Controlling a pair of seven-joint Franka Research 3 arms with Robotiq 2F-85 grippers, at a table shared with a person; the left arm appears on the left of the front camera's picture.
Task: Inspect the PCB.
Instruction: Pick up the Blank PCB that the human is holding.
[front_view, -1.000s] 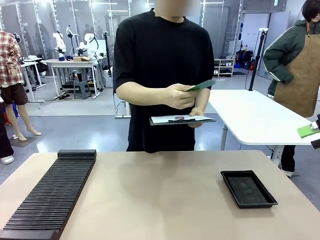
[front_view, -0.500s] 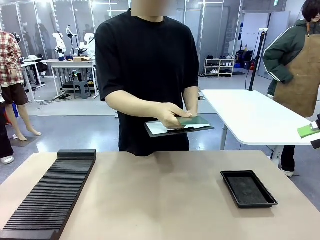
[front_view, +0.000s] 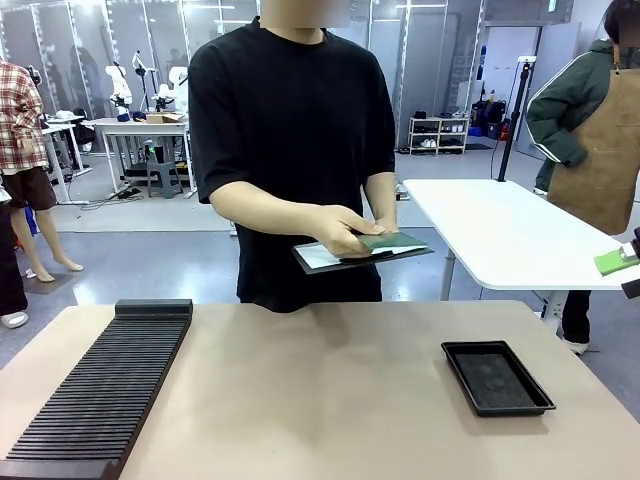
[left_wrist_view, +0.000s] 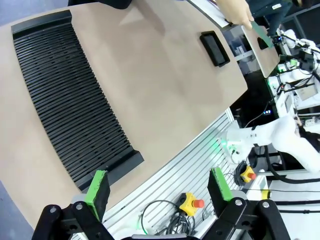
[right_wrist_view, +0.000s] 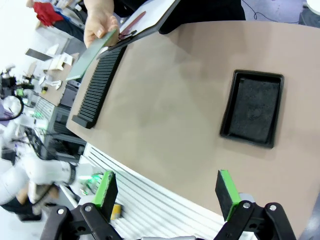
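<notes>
At the far side of the table a person holds the green PCB (front_view: 392, 241) tilted in front of a dark clipboard (front_view: 325, 259) with white paper, one hand (front_view: 345, 232) gripping the board by its edge. In the right wrist view the PCB (right_wrist_view: 90, 53) slants below the person's hand (right_wrist_view: 100, 22). In the left wrist view a sliver of the PCB (left_wrist_view: 260, 34) shows beside the hand. My left gripper (left_wrist_view: 157, 189) is open high above the table's near edge, holding nothing. My right gripper (right_wrist_view: 167, 192) is likewise open and empty above the table.
A long black slotted rack (front_view: 105, 385) lies at the table's left. A shallow black tray (front_view: 496, 377) sits at the right. A white table (front_view: 520, 240) stands behind, with another person (front_view: 590, 120) in an apron beside it. The middle of the tabletop (front_view: 320, 390) is bare.
The person lowered the PCB from a raised, tilted hold closer to the clipboard and shifted slightly left. Neither gripper has visibly moved.
</notes>
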